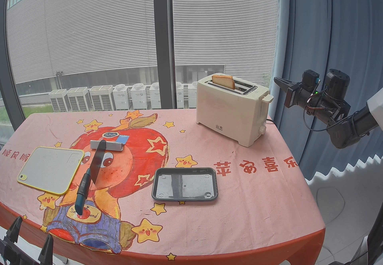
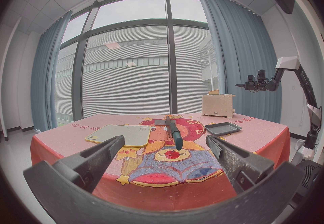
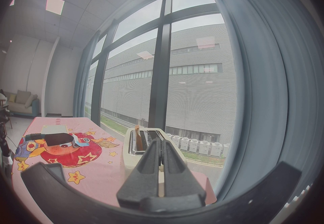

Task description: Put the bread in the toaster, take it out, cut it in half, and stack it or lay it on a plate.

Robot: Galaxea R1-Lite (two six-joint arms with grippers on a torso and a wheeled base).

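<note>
Right pincer (image 1: 276, 79) clenched by the blue curtain (image 1: 331, 18), left pincer (image 2: 164, 138) released at the near edge of the pink tablecloth (image 1: 255, 198), we are facing a window (image 1: 99, 38), bread (image 1: 223, 81) standing in the toaster (image 1: 231, 114), left of the right pincer, apart.

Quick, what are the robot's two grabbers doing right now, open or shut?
Left gripper: jaws open wide, holding nothing.
Right gripper: jaws shut together, holding nothing.

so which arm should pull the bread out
Right: the right claw, shut, hangs beside the cream toaster, near the browned bread slice; the left claw, open, sits off the near edge of the pink-clothed table.
</note>
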